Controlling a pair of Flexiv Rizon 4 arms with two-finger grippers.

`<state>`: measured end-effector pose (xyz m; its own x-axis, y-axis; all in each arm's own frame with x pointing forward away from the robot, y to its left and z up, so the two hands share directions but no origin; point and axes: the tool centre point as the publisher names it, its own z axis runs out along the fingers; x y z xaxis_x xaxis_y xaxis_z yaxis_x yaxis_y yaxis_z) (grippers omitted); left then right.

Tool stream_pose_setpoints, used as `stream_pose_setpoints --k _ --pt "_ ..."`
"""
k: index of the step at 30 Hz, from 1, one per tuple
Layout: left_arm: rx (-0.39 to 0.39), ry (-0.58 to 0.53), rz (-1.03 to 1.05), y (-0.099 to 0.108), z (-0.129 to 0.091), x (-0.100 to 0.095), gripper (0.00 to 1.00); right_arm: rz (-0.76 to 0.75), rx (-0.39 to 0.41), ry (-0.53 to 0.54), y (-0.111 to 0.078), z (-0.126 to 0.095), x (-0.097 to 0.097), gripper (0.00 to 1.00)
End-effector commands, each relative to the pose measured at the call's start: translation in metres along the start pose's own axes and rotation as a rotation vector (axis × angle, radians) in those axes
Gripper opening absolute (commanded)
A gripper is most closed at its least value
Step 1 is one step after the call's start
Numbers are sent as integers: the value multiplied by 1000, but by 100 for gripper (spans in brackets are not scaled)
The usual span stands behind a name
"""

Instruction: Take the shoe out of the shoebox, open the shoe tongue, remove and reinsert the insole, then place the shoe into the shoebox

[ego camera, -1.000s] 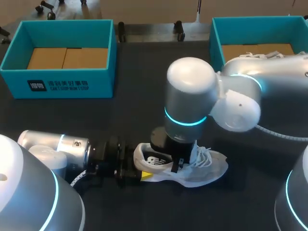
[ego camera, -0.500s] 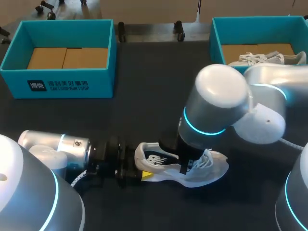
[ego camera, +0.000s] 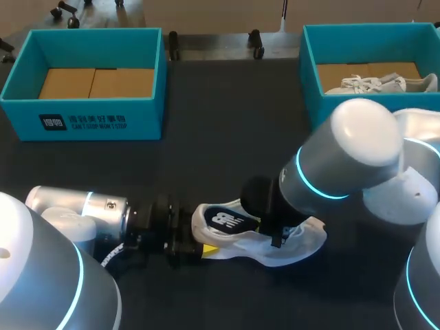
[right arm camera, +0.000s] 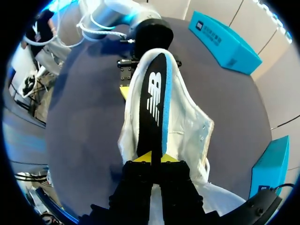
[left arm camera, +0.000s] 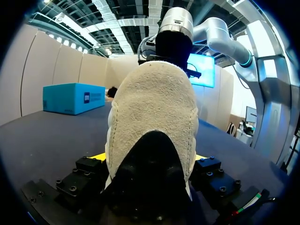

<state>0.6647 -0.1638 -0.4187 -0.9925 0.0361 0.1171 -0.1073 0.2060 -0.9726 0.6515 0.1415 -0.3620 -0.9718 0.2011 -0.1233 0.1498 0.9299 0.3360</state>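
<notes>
**Left arm:** lies low and level along the black table [ego camera: 206,158]. The left gripper [left arm camera: 149,159] is at the heel of the shoe [ego camera: 302,242], and its fingers press the heel from both sides.

**Right arm:** comes in over the shoe's toe end with the wrist angled steeply down. The right gripper [right arm camera: 152,158] is above the shoe's middle, its yellow tips pinched together on one end of the insole [right arm camera: 152,101].

**Insole:** thin, long and rounded, black with a white logo and a blue edge. It runs from the tips toward the heel, inside the shoe opening.

**Shoe:** rests on the table, with a white mesh upper, loose white laces and a nubby heel fabric with a dark patch.

**Beyond the shoe:** two teal cardboard boxes, well apart. The left shoebox [ego camera: 96,120] shows a brown floor, and the right shoebox [ego camera: 309,62] holds a second white shoe [ego camera: 378,84].
</notes>
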Motion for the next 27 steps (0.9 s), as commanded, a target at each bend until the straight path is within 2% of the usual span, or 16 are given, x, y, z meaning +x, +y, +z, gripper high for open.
stream_pose_setpoints --k 1,10,14,19,21,25,27 --pt "0 -1 0 0 0 -1 0 -25 -34 8 1 -10 -1 0" --pt "0 -1 0 0 0 -1 0 -105 -41 44 12 -14 -5 0" --pt "0 -1 0 0 0 -1 0 -152 14 103 26 -14 -7 0" --pt "0 -1 0 0 0 -1 0 -215 42 159 38 -12 -9 0" --pt "0 -1 0 0 0 -1 0 -228 53 168 41 -11 -9 15" --pt "0 -1 0 0 0 -1 0 -234 66 170 43 -13 -9 25" --pt "0 -1 0 0 0 -1 0 -236 73 169 43 -14 -8 33"
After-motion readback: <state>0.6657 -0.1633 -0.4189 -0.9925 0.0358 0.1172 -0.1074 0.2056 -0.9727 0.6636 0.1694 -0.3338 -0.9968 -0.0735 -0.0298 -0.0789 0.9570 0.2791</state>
